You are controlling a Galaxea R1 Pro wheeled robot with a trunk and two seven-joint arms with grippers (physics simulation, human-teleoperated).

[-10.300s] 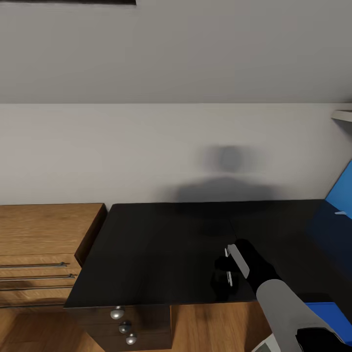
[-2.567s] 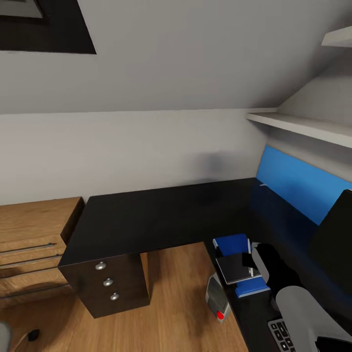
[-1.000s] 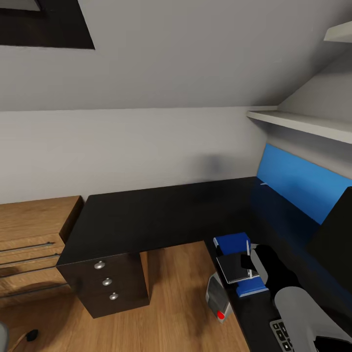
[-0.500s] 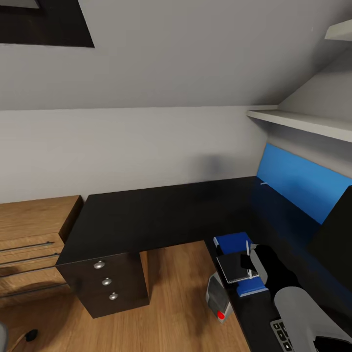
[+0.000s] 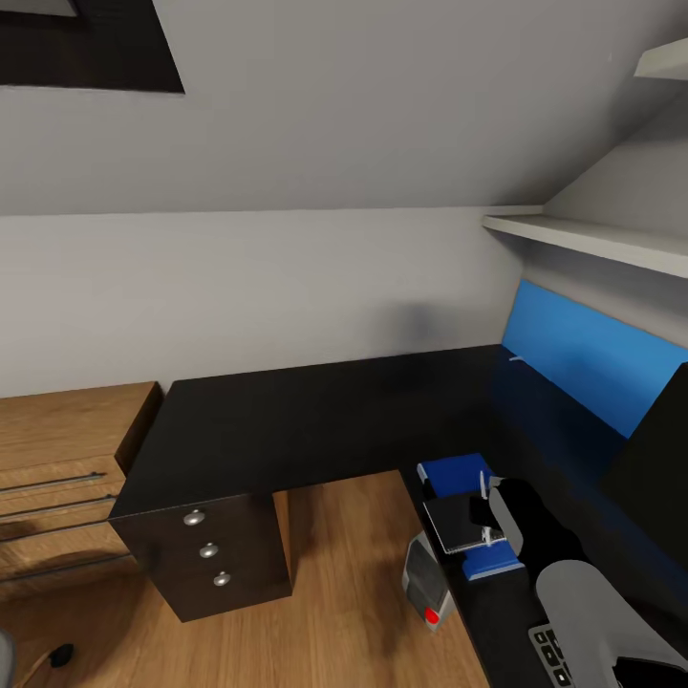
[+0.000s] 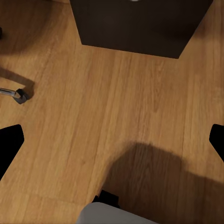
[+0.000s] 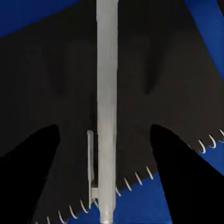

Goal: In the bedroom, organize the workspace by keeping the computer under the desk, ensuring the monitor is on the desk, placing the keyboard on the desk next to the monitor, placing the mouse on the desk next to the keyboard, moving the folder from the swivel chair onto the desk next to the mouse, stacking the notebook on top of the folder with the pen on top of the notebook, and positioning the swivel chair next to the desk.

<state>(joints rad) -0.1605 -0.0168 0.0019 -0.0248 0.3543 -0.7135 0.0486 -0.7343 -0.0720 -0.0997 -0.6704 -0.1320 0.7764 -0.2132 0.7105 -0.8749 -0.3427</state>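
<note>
A blue folder [image 5: 457,473] lies on the black desk [image 5: 315,420] near its inner corner. A black spiral notebook [image 5: 453,525] rests on the folder. In the right wrist view a grey pen [image 7: 106,93] lies along the notebook [image 7: 56,70], with the folder's blue [image 7: 154,196] showing past the spiral. My right gripper [image 5: 489,513] hovers just over the notebook. Its fingers [image 7: 186,177] stand well apart on either side of the pen, open. My left gripper [image 6: 112,144] is open above the wooden floor. A keyboard corner [image 5: 549,655] and the dark monitor [image 5: 659,459] sit at the right.
A grey computer tower with a red button [image 5: 425,581] stands on the floor under the desk edge. A drawer unit [image 5: 210,564] carries the desk's left end, with a wooden dresser [image 5: 57,459] beside it. A shelf [image 5: 592,244] hangs above a blue wall panel [image 5: 592,363]. A chair castor [image 6: 19,95] is nearby.
Since ten seconds ago the view has swung right to the desk's corner with the folder and notebook. Over the last second the right gripper and pen have stayed almost still over the notebook.
</note>
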